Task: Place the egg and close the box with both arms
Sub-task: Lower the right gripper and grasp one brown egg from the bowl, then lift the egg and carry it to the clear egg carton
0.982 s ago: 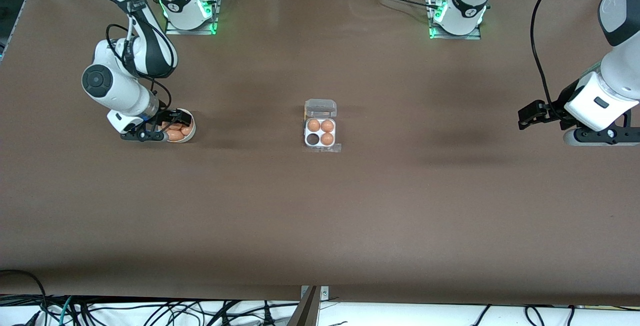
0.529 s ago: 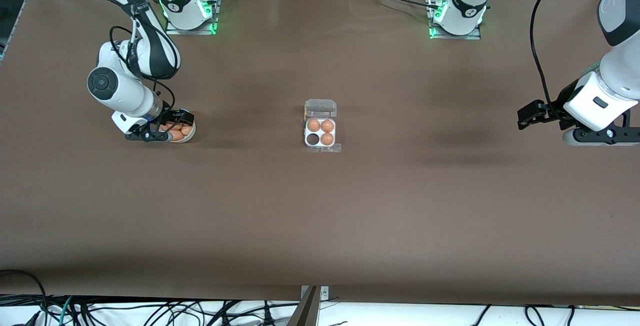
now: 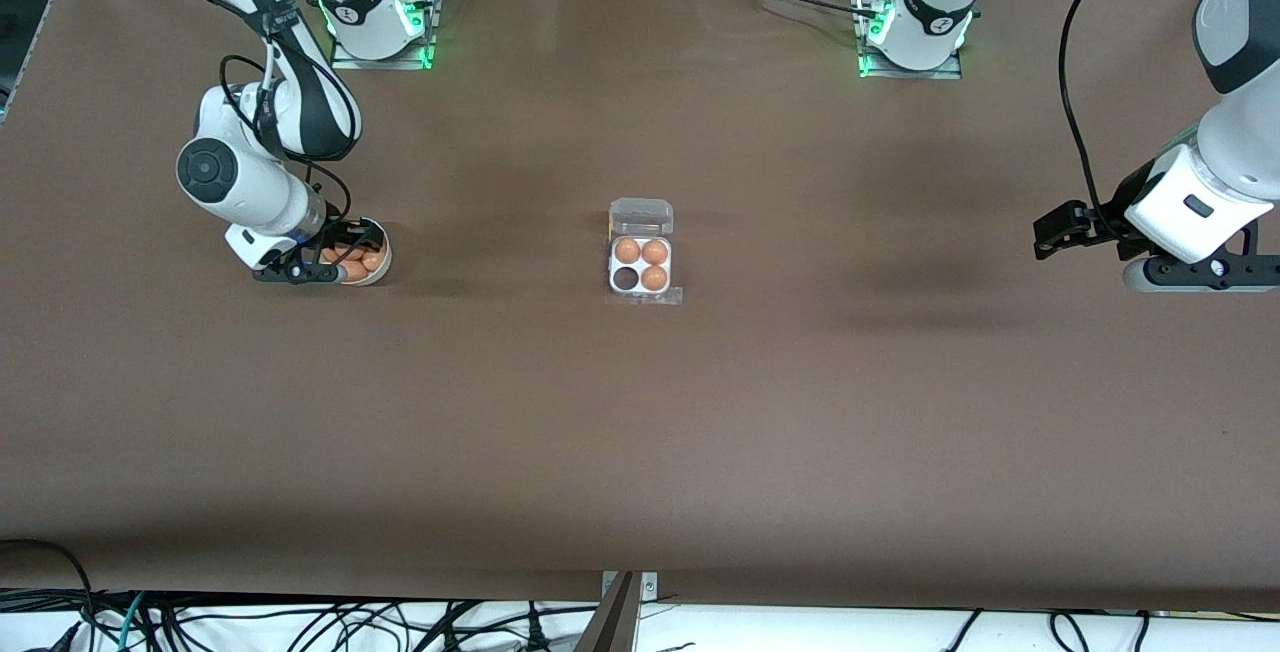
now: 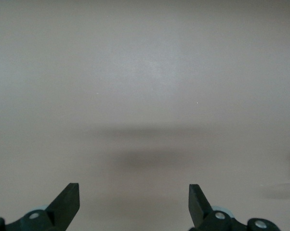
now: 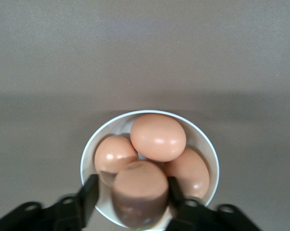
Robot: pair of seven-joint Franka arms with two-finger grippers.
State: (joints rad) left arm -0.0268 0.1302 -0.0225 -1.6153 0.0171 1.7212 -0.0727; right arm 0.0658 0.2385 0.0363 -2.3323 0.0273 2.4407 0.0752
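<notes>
Three eggs [image 3: 640, 259] are seated in the box [image 3: 640, 267] at mid-surface [image 3: 640, 432], one cup left vacant; the clear lid [image 3: 641, 216] is folded back. Right end effector [image 5: 130, 192]: lowered into the white bowl [image 5: 205, 144] toward the right arm's end, fingers closing around the egg [image 5: 140, 192] among the bowl's other eggs. Left end effector [image 4: 134, 199]: fingers spread and released, held over bare surface at the left arm's end, waiting.

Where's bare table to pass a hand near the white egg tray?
Bare brown table lies between the square white egg tray and the round white bowl, and between the tray and the open, waiting left gripper. Crowded only at the bowl, where the right gripper flanks an orange-brown egg.
</notes>
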